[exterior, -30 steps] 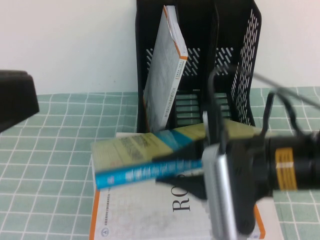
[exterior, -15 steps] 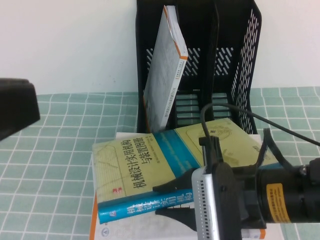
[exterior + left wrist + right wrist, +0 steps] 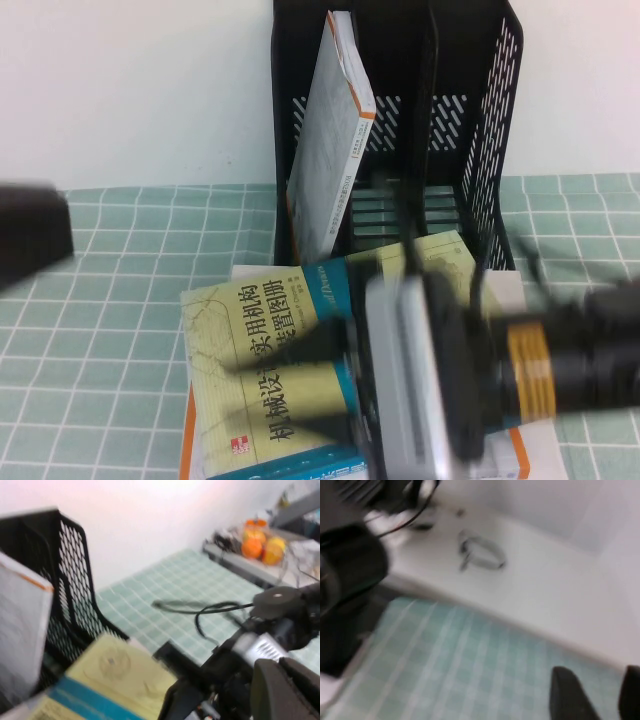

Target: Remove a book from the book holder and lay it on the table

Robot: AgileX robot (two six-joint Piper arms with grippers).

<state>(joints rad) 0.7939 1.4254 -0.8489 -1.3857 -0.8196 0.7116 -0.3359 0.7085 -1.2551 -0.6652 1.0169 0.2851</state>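
The right hand (image 3: 300,385) is open and free of the book (image 3: 270,375), both fingers above its cover; the book is thick, pale yellow-green with a teal band, black Chinese title and small red logo, lying face-up over the tabletop (image 3: 110,300); beyond it stands the book holder (image 3: 470,120), black and slotted, a thin white book (image 3: 330,140) leaning inside; the left hand (image 3: 30,230) hangs far off to the left, its fingers impossible to tell.

The high camera is looking down at the book holder (image 3: 400,120); the left wrist camera is sharing it (image 3: 60,580) close up; the right wrist camera is facing the surface (image 3: 445,660).
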